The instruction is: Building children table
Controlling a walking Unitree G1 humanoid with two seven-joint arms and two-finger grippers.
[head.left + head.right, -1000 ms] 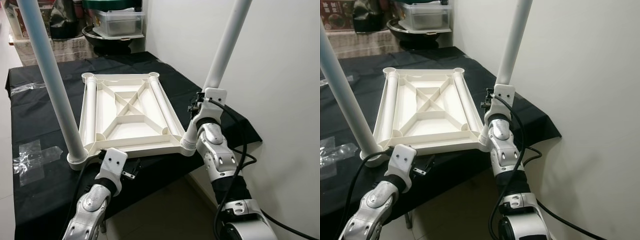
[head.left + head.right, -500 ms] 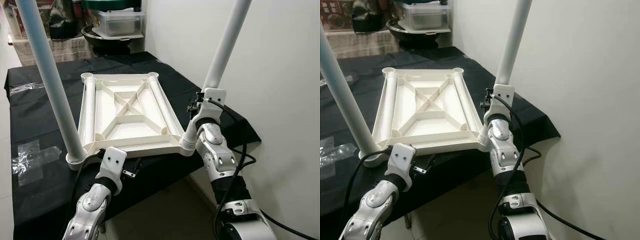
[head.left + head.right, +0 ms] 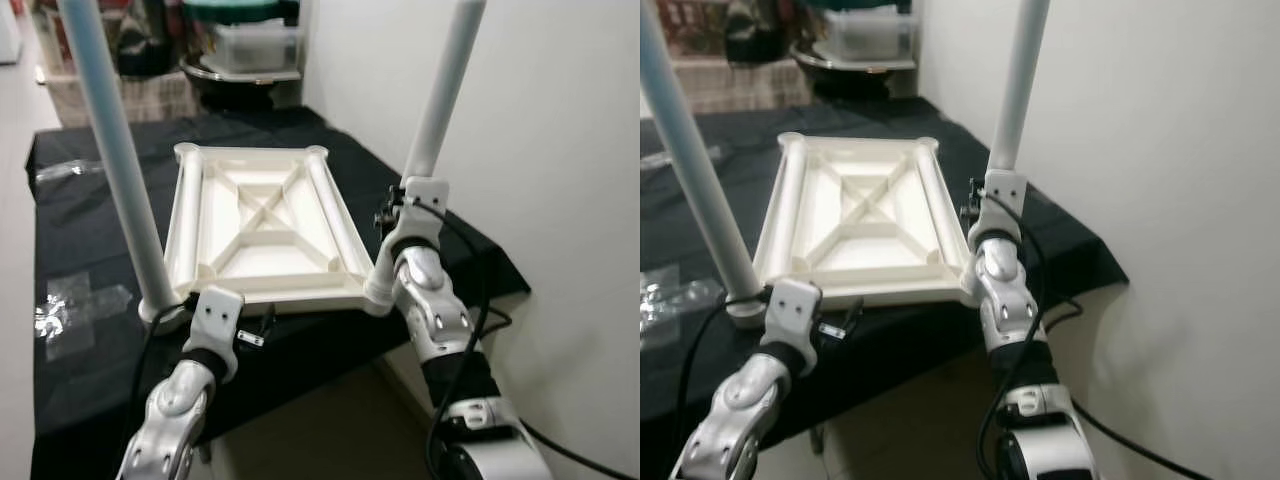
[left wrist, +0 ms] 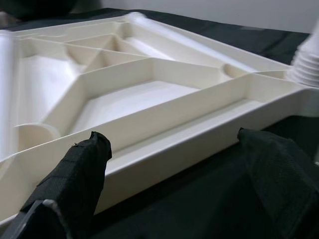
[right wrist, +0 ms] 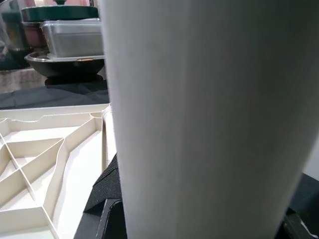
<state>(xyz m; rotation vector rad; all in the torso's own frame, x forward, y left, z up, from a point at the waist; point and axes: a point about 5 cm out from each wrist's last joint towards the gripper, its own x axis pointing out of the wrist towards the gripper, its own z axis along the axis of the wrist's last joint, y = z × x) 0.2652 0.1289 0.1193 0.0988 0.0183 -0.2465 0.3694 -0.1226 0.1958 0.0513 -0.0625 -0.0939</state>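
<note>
On the black-draped counter (image 3: 90,400) the upturned tabletop (image 3: 262,226) lies with two legs up; right gripper (image 3: 392,222) clasps the near-right leg (image 3: 432,115), left gripper (image 4: 174,164) gapes at the rim: keep that leg plumb.

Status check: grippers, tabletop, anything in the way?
Right gripper clamped on near-right leg. Left gripper open at the near edge of the upturned tabletop. Two near legs standing. Nothing in the way.
</note>
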